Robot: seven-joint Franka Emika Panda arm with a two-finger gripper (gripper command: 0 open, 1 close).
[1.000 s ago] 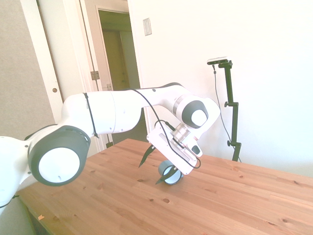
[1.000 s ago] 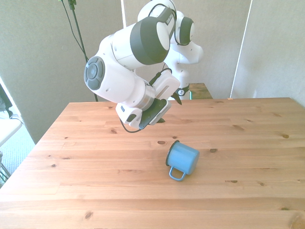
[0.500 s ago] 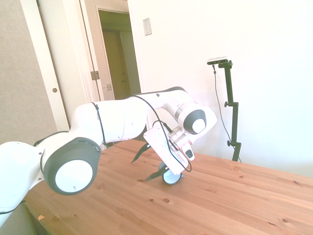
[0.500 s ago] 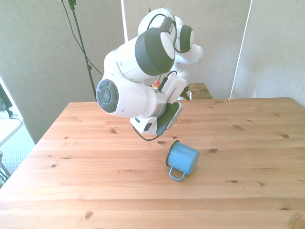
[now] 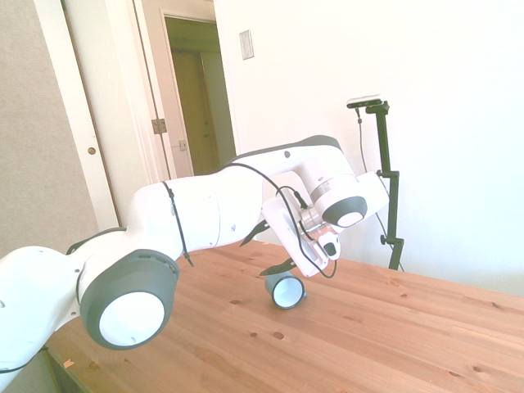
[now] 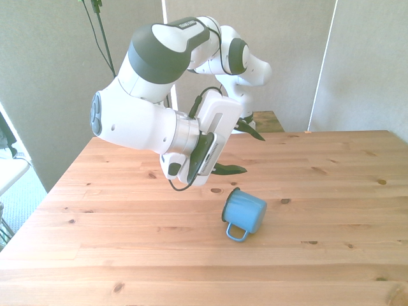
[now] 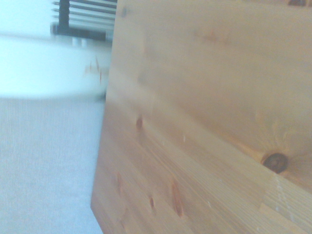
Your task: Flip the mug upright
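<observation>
One mug (image 6: 245,211) is all you have to deal with, and it lies on its side on the bare tabletop (image 6: 331,255), near the middle in the front view. Nothing touches it. The jaws (image 6: 239,151) hang above the wood at about twelve o'clock from the mug in that view, spread wide apart and empty, with both dark fingers turned sideways rather than down.

In the front view the mug's long axis runs from roughly ten o'clock to four o'clock. The mouth points toward ten, the closed base toward four, and the small loop handle sticks out at about seven o'clock, close to the wood. In the side view you look nearly straight into the white inside (image 5: 287,292).

To do this step well, I would bring the jaws down beside the mouth end and turn the wrist so one finger can go inside the rim and the other outside the wall. Pick the upper part of the rim, away from the handle. Close only once the wall sits squarely between the fingers, since a round mug on its side is likely to roll if nudged. The wrist view shows only wood and floor, so steer by the other two views.
</observation>
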